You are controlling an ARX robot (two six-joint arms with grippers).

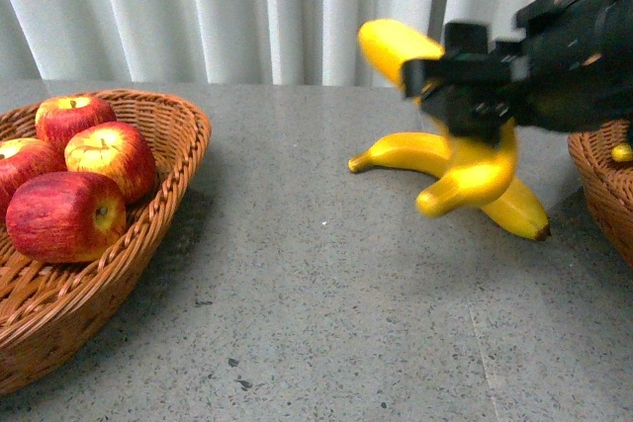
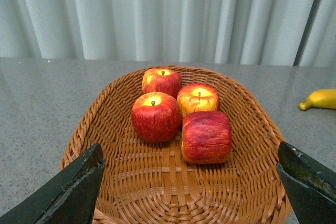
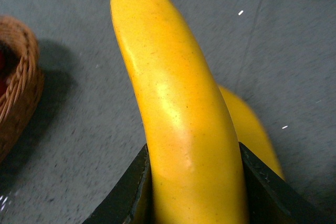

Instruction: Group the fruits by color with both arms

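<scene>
Fruits (image 1: 396, 46), sort by colour, insp. notes, largest item first.

1. Tabletop (image 1: 326, 294): grey, speckled. Carries both baskets and the loose fruit.

2. Left basket (image 2: 236, 85): wicker, just ahead of and below the left gripper (image 2: 190, 149). Serves as the red bin. That gripper is wide open w/ nothing btwn its fingers (image 2: 79, 187). Judged to be parked over the basket w/ no red fruit left to fetch.

3. Right basket (image 1: 603, 175): only its rim in view, just beside the right gripper (image 1: 460, 86) on its outer side. A small yellow bit (image 1: 621, 152) shows at the rim, too little to name. Judged the yellow bin.

4. Held banana (image 3: 178, 108): clamped across its middle in the right gripper, fingers (image 3: 134, 187) pressed on both flanks, lifted clear of the tabletop. Mid-body grip balances the long curved shape. Front view is blurred here, so arm prob. in motion.

5. Loose banana (image 1: 406, 152): one, lying on the tabletop directly under and behind the right gripper. Not yet binned.

6. Apples (image 2: 156, 116): four, all in the left basket, clustered and touching. Three are stem-up and one is on its side.

Assessment: red done, yellow under way. Risk: the glossy banana could rotate in the grip during the carry.
</scene>
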